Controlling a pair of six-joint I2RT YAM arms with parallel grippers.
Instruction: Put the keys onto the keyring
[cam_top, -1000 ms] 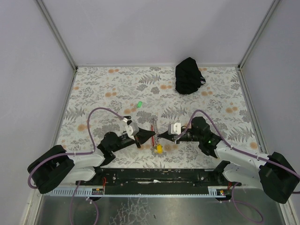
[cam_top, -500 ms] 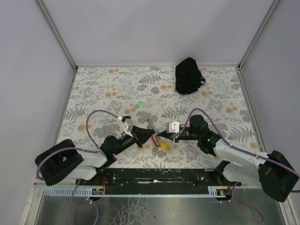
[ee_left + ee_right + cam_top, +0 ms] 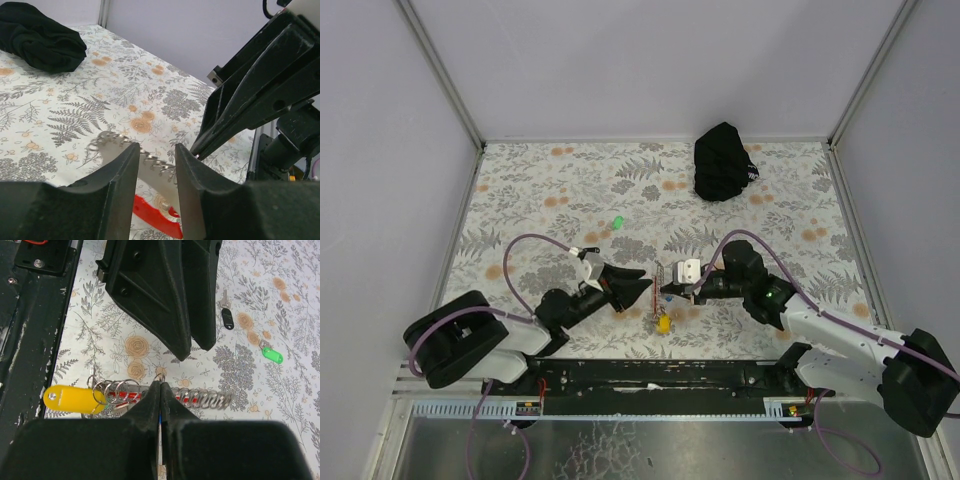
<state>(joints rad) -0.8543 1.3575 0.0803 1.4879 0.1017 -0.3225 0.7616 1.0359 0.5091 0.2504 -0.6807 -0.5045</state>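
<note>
The keyring lies between both grippers, with its silvery chain (image 3: 200, 399), rings, red strap (image 3: 155, 215) and yellow tag (image 3: 67, 399); the tag also shows in the top view (image 3: 663, 322). My right gripper (image 3: 160, 385) is shut on the keyring. A small ring pokes out at its tip and a blue sliver, the blue key, shows between the pads. My left gripper (image 3: 155, 160) is open and faces the right one (image 3: 664, 290), with the chain just beyond its fingers. The green key (image 3: 272, 356) lies alone farther up the table (image 3: 617, 222).
A small black oblong piece (image 3: 227, 318) with a metal key lies behind the left gripper. A crumpled black cloth (image 3: 724, 160) sits at the far right of the floral table. White walls enclose the table on three sides.
The left gripper has barely moved, keeping about the same gap to the right gripper. The right gripper has stayed in place, and the yellow tag has shifted slightly.
</note>
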